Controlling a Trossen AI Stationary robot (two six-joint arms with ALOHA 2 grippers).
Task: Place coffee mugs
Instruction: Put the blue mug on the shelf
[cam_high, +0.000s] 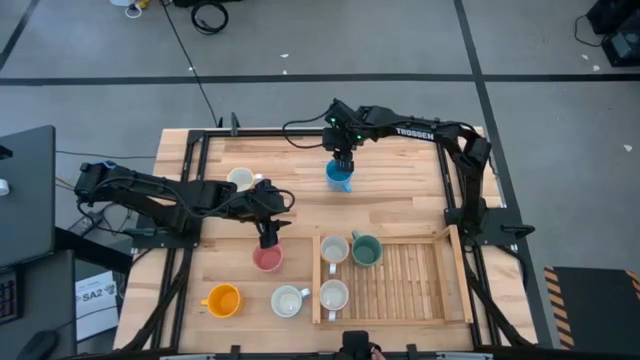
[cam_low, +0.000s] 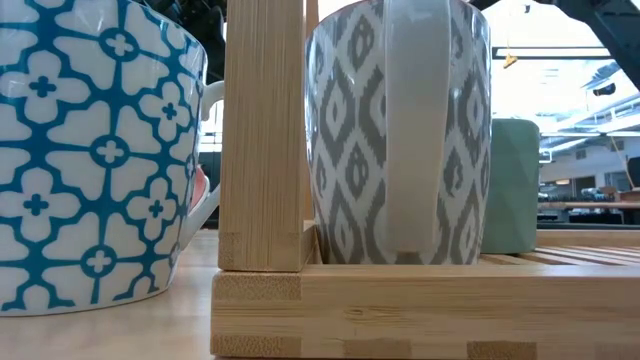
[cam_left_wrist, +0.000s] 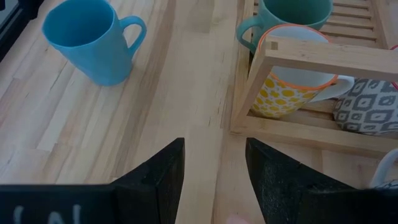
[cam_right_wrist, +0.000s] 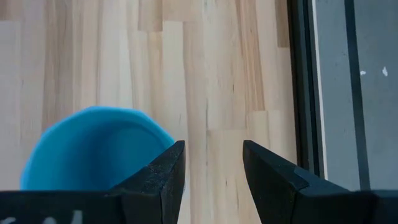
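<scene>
I hold both grippers parted and empty — right gripper (cam_high: 342, 165) over the blue mug (cam_high: 339, 176) near the far edge, left gripper (cam_high: 268, 238) above the pink mug (cam_high: 267, 259) — each apparently poised for transfer to the wooden tray (cam_high: 400, 314).

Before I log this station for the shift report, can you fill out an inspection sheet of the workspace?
Surface: wooden table, bare between mugs.
Job's things: three mugs in the wooden tray; blue mug, pink mug, orange mug and two pale ones on the table.
Clutter: nothing seen.
Grippers: left gripper open above the pink mug; right gripper open at the blue mug.
Cables: black cable across the floor.
Surroundings: grey floor, paper sheet at left.
</scene>
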